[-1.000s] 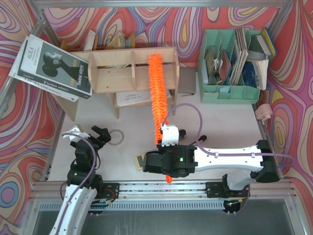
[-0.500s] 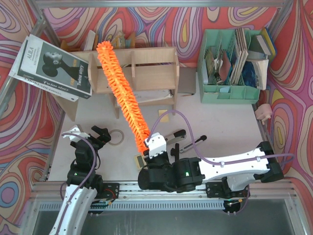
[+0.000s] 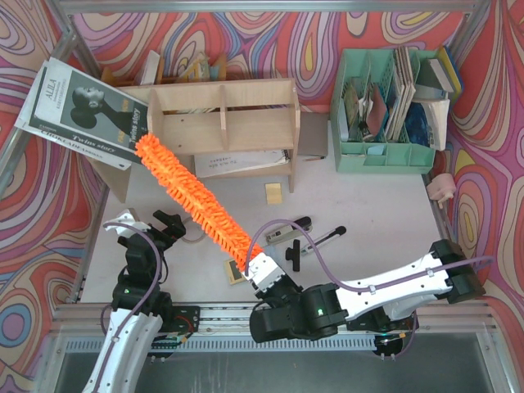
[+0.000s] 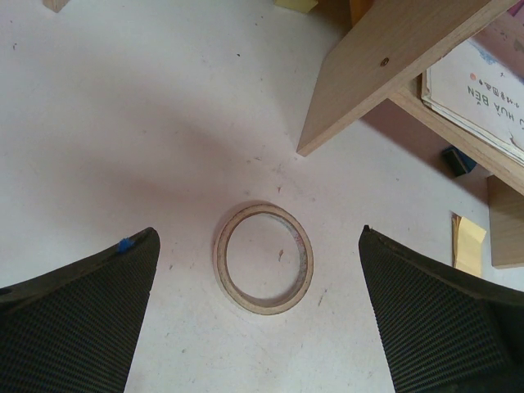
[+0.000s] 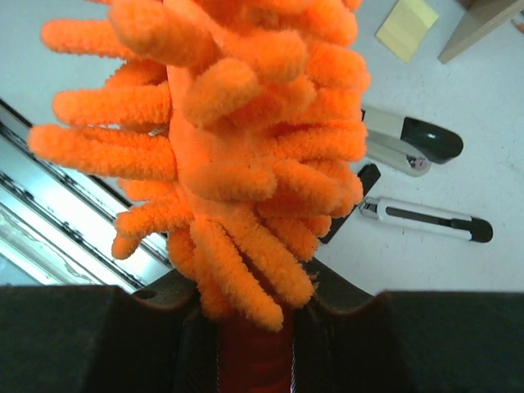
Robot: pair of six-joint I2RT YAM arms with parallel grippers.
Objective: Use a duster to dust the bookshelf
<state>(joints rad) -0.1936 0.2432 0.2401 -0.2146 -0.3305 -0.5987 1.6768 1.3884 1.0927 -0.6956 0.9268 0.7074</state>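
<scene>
Mostly fluff-hidden, duster (image 3: 192, 199) handle sits clamped in right pincer (image 5: 250, 315); left pincer (image 4: 258, 239) gapes empty

- A patterned backdrop (image 3: 327, 33) of swirling red, orange, pink and blue bands covers the top, left and right of the overhead view
- A silver frame bar (image 3: 262, 6) runs along the top edge
- A white table top (image 3: 368, 205) fills the middle; the left wrist view shows it faintly scuffed and speckled
- A metal rail (image 3: 217, 313) crosses the lower part of the frame
- Light is even; shadows are soft
</scene>
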